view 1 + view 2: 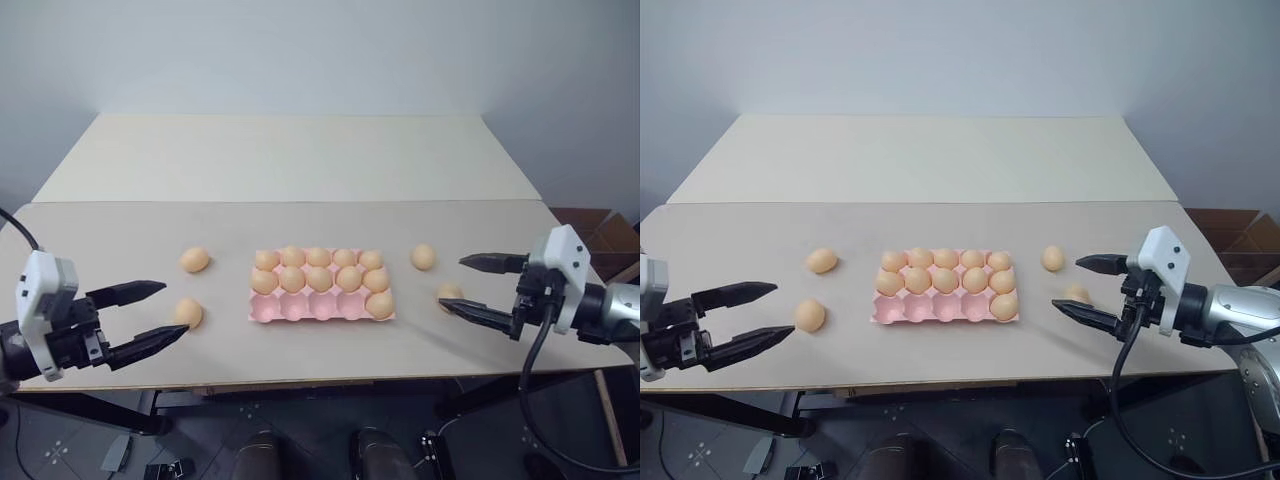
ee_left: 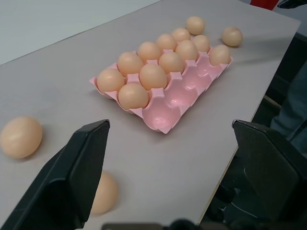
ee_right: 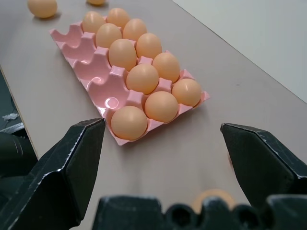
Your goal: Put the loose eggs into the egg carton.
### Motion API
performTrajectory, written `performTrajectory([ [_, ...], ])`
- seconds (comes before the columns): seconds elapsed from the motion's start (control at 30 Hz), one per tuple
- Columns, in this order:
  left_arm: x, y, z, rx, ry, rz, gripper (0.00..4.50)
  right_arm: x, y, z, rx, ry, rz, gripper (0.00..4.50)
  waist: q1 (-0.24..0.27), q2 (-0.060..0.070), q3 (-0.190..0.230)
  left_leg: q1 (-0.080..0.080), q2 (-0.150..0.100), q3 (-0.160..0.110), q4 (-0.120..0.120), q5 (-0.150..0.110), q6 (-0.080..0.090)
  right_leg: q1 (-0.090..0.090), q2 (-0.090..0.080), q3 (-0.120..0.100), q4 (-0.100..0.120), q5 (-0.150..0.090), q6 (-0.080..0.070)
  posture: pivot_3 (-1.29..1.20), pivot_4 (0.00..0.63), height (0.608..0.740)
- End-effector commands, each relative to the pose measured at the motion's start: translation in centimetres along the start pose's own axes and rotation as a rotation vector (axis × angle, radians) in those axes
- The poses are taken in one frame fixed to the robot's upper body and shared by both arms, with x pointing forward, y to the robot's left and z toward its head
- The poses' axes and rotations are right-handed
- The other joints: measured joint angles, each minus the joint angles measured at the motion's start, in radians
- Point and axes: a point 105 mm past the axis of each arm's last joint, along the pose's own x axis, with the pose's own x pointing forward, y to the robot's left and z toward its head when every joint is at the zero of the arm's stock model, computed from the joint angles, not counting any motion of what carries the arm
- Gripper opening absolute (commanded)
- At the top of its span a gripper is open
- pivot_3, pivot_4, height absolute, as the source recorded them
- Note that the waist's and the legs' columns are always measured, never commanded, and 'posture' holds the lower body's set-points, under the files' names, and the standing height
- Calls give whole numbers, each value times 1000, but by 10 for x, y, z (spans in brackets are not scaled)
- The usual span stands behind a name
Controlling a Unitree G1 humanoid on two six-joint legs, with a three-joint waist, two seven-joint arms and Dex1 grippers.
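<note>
Pale wall and a light counter (image 1: 300,160) are framing the scene. Low on the left, the left gripper (image 1: 160,312) is hovering with its fingers spread apart and holding nothing, one loose egg (image 1: 187,313) sitting just beside its fingertips and another (image 1: 194,260) lying a little farther back. Opposite, the right gripper (image 1: 468,284) is likewise gaping empty, with a third egg (image 1: 449,292) lying between its fingers and a fourth (image 1: 424,257) resting near the tray's end. Between them the pink egg carton (image 1: 300,310) is sitting mid-counter, its two far rows full and one egg in the near row's right-hand cup; four near cups are standing empty. Judging by this, all four loose eggs are still waiting to go in.
</note>
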Motion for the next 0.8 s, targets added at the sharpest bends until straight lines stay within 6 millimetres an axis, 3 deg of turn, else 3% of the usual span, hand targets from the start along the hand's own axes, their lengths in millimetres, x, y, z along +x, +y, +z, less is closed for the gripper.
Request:
performTrajectory([
  [0.03, -1, 1, 9, 45, -27, 3, 4456, -2, -2, 10, -51, -38, -11, 4500, 0, 0, 0, 0, 0, 0, 0, 0, 0, 0, 0, 0, 0, 1, -1, 0, 150, 740],
  [0.27, -1, 0, 17, 15, -36, -19, 4456, -3, -6, 7, -45, -32, -47, 4500, 1, 0, 0, 0, 0, 0, 0, 0, 0, 0, 0, 0, 0, 1, -2, 0, 150, 740],
  [0.5, 8, -2, 23, 73, -49, -43, 4456, -13, -42, -28, 19, 272, -300, 4500, 0, 0, 0, 0, 0, 1, 0, 0, 0, 0, 0, 0, 0, 1, -2, 0, 150, 740],
  [0.8, 20, 0, 27, 93, -65, -98, 4456, 5, -41, -55, 190, 387, -382, 4500, -2, 0, 0, -1, 0, 0, 0, 0, 0, -1, 1, 0, 0, 2, -3, 0, 150, 740],
])
